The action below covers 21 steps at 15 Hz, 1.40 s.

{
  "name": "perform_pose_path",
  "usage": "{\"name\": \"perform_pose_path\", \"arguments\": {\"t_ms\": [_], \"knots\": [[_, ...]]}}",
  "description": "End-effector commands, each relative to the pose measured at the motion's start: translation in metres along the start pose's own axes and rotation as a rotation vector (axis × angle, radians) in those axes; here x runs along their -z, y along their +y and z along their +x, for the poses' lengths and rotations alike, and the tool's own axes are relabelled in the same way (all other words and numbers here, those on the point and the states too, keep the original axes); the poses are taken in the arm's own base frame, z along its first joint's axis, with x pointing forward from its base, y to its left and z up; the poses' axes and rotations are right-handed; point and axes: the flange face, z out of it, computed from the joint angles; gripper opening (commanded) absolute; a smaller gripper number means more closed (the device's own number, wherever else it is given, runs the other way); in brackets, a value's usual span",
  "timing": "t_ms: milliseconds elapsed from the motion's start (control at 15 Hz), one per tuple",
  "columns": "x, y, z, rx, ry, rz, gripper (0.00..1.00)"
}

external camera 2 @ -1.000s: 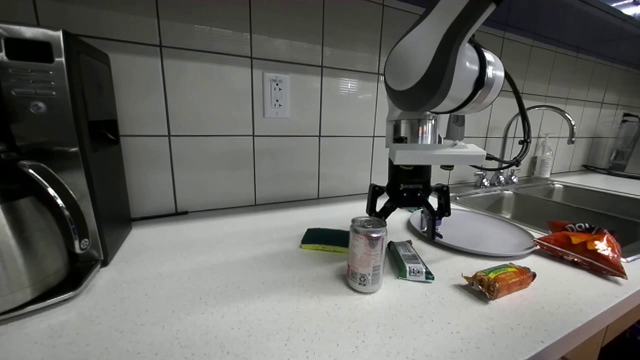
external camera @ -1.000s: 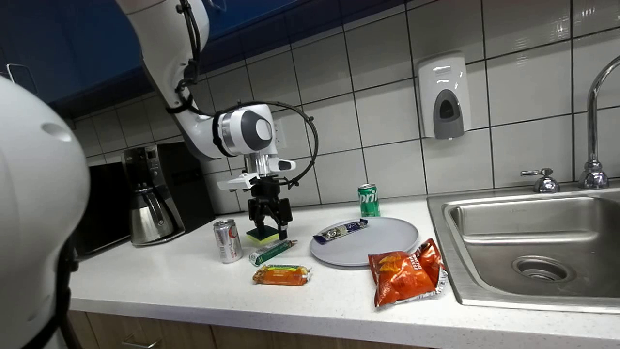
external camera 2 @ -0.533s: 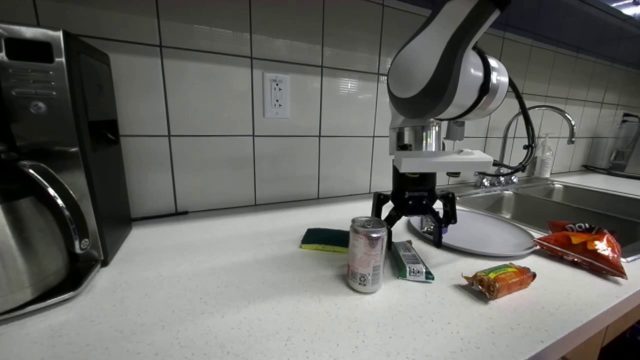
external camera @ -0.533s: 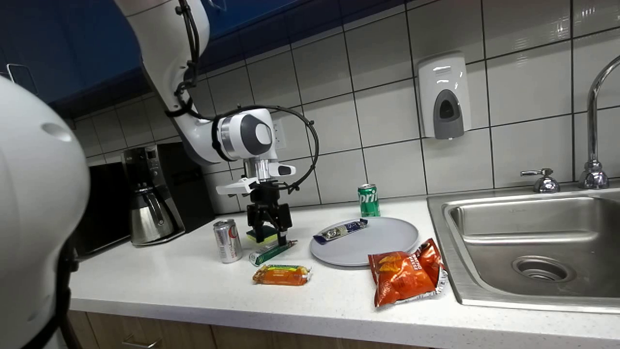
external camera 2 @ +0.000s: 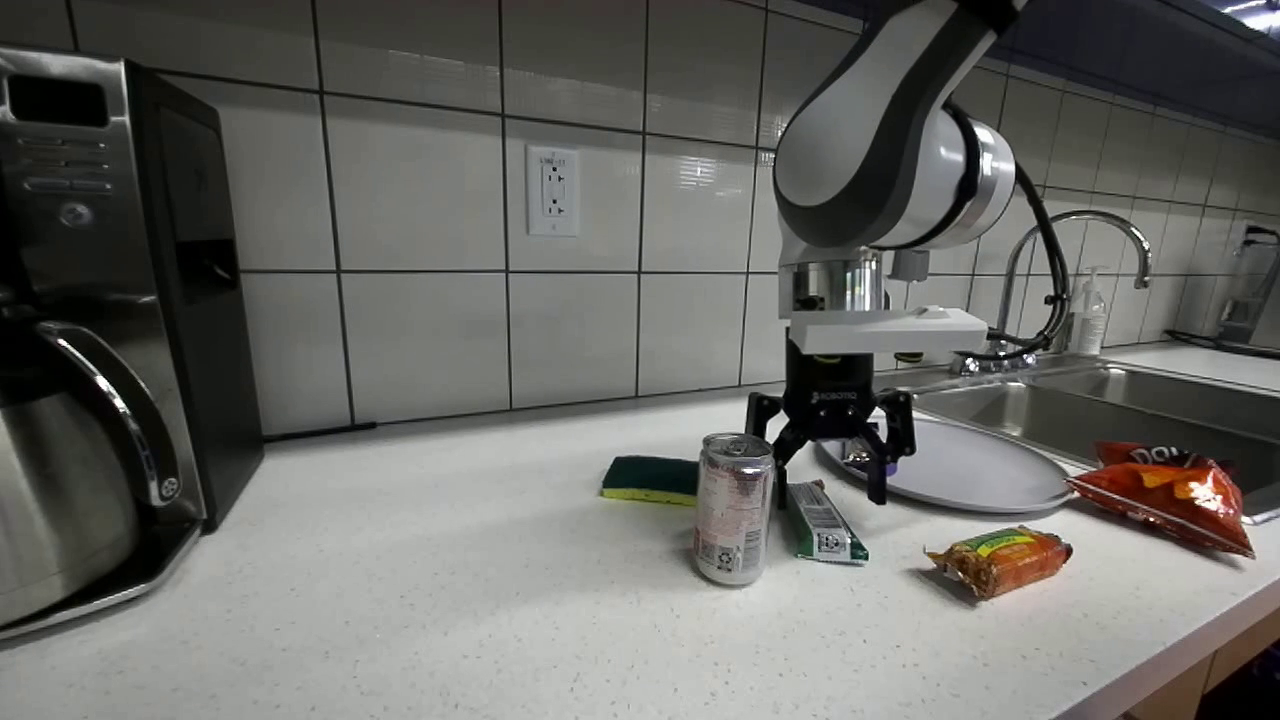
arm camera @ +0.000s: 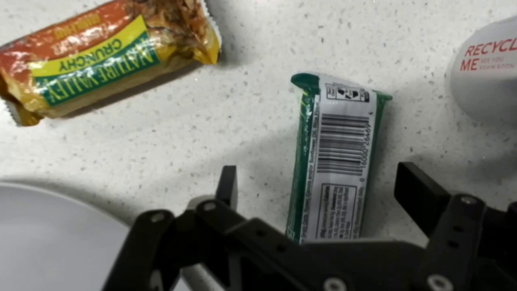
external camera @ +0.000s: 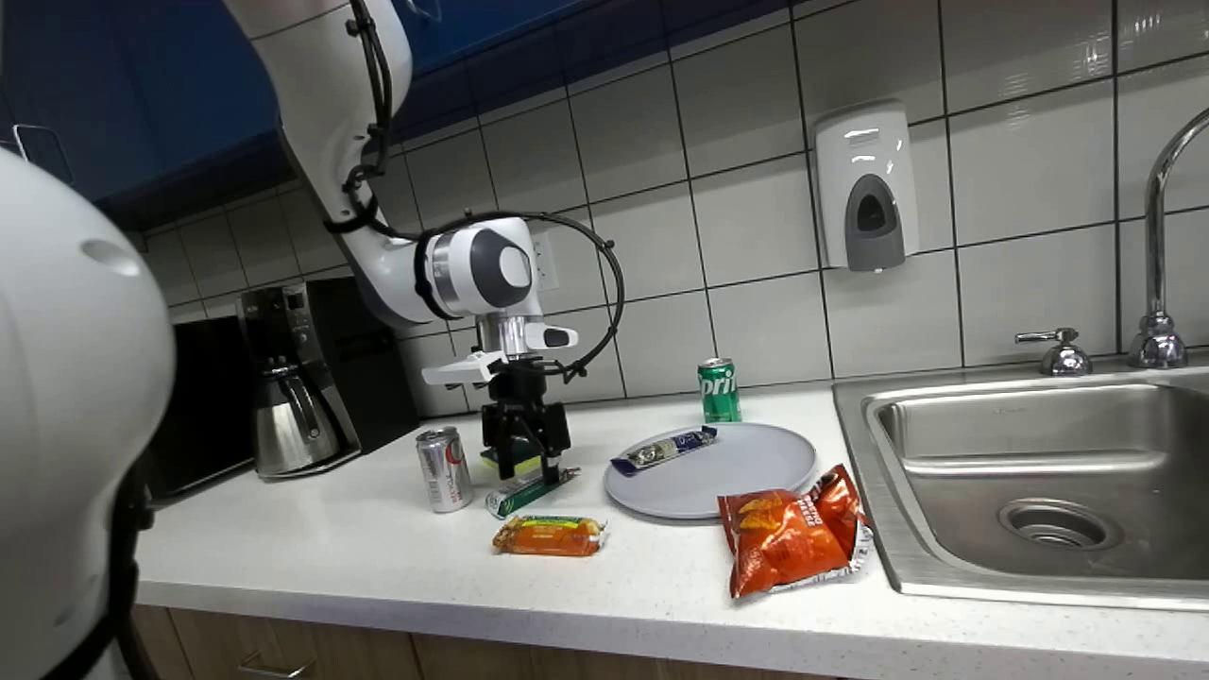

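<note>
Gripper (external camera 2: 829, 499) spread wide, empty | you're astride the green granola bar (arm camera: 339, 161) | best centre, sink straight, mind the silver soda can (arm camera: 488, 81)

In an exterior view, camera is facing the tiled wall (external camera: 756, 227) across the counter (external camera: 378, 552), frame tilting, standing farther back. In an exterior view, camera is sitting closer in, coffee maker (external camera 2: 165, 300) looming at left. Both are sharing plate (external camera: 727, 472) and silver can (external camera 2: 733, 520). Wrist camera is looking down, close above the green-wrapped bar (arm camera: 339, 161); all three are catching it.
</note>
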Motion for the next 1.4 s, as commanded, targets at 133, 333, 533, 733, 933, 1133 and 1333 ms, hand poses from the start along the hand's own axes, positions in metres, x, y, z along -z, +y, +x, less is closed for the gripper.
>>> {"name": "perform_pose_path", "arguments": {"t_ms": [133,333,533,733,933,1133,1333], "knots": [[-0.0052,-0.0014,0.0021,0.035,-0.019,-0.017,1.00],[-0.0042,-0.0016,0.0024,0.039,-0.019,-0.016,1.00],[0.0004,-0.0026,0.0034,0.049,-0.013,-0.012,1.00],[0.0016,-0.0038,0.0046,0.060,-0.011,-0.012,1.00],[0.0014,-0.0049,0.0044,0.070,-0.008,-0.010,0.75],[0.0016,-0.0055,0.0045,0.076,-0.006,-0.011,0.58],[0.0016,-0.0059,0.0045,0.077,-0.005,-0.010,0.33]]}}
